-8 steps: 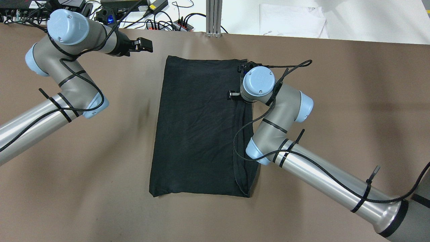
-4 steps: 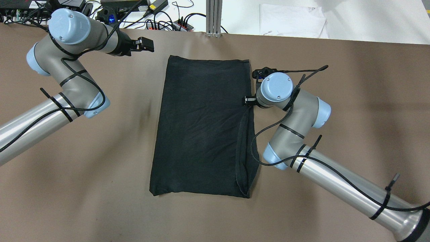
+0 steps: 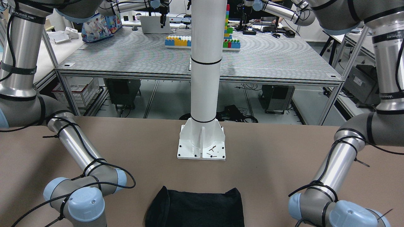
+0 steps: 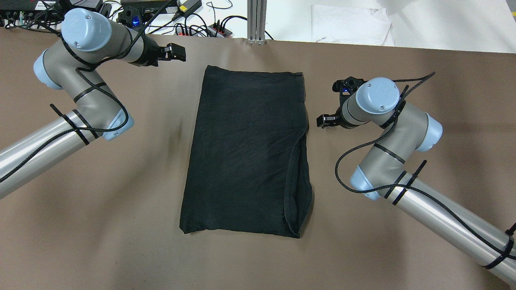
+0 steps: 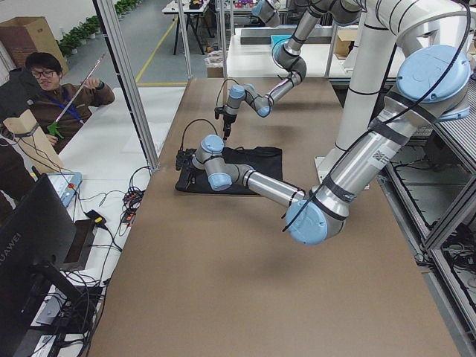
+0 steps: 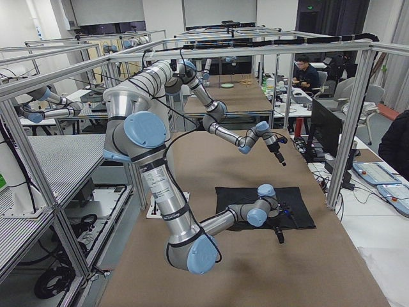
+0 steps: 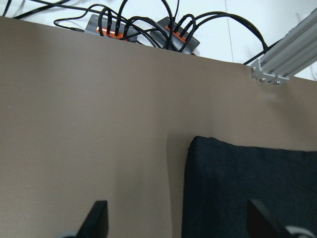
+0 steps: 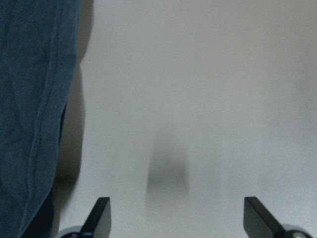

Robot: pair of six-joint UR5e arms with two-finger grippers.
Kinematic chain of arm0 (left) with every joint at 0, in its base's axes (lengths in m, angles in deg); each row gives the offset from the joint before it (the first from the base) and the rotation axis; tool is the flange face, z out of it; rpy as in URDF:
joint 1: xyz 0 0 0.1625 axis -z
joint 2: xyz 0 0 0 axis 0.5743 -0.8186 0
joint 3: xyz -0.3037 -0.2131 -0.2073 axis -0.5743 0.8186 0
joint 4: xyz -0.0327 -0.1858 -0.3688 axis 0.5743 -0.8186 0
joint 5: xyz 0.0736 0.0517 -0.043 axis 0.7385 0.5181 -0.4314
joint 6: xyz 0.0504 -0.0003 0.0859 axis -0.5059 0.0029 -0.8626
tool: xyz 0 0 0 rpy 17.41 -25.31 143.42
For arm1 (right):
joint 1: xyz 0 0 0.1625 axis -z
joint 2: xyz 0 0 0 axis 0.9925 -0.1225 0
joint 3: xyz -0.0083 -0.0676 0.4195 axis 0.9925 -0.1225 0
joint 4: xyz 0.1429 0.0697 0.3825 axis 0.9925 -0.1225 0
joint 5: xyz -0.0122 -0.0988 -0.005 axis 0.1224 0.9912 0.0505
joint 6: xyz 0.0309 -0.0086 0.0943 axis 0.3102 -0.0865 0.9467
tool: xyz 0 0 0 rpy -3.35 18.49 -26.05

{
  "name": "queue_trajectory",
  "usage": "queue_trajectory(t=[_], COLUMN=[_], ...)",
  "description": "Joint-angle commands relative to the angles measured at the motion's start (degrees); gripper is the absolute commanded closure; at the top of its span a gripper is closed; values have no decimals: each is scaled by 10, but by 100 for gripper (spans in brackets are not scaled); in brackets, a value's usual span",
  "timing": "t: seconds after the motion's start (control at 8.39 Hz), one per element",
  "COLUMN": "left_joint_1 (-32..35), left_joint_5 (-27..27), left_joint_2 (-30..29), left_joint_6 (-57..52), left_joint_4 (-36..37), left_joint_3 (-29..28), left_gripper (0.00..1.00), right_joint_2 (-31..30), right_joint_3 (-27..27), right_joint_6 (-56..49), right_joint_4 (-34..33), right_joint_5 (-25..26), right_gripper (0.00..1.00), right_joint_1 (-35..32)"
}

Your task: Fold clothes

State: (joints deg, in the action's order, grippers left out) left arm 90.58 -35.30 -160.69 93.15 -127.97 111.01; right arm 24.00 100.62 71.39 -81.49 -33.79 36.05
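Note:
The clothes are one black garment, folded into a long rectangle at the table's middle, with a loose hemmed flap along its near right edge. Its near end shows in the front-facing view. My left gripper hovers open beyond the garment's far left corner. In the left wrist view that corner lies between the spread fingers. My right gripper is open over bare table, just right of the garment's right edge. The right wrist view shows that edge at the left and nothing between the fingers.
Power strips and cables and an aluminium post sit past the table's far edge, with a white cloth beyond. The white pillar base stands on the near side. A person is beside the table's far side.
My right gripper has drawn away to the right, from over the garment's right edge onto bare table. The garment's far right corner now lies flat. The left arm barely shifted.

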Motion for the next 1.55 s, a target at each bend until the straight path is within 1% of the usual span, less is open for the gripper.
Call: queue_trajectory(t=[0.0, 0.24, 0.36, 0.48, 0.6, 0.83, 1.07, 1.43], left_joint_1=[0, -1, 0, -1, -2, -2, -2, -2], left_joint_5=[1, 1, 0, 0, 0, 1, 1, 2], left_joint_2=[0, -1, -1, -1, -1, 3, 4, 6], left_joint_6=[-2, -2, -1, 2, 3, 2, 2, 6], left_joint_4=[0, 0, 0, 0, 0, -1, -1, -2], left_joint_3=[0, 0, 1, 2, 2, 1, 1, 4], left_gripper=[0, 0, 0, 0, 0, 0, 0, 0], right_joint_2=[14, 26, 34, 47, 59, 65, 63, 56], right_joint_3=[13, 16, 22, 46, 59, 60, 52, 56], right_joint_6=[41, 108, 124, 131, 154, 165, 170, 161], right_joint_4=[-1, -4, -24, -72, -112, -120, -120, -121], right_joint_5=[-13, -7, 0, 3, 23, 52, 74, 71], right_gripper=[6, 6, 6, 6, 6, 6, 6, 6], right_joint_1=[1, 28, 37, 50, 72, 106, 123, 118])
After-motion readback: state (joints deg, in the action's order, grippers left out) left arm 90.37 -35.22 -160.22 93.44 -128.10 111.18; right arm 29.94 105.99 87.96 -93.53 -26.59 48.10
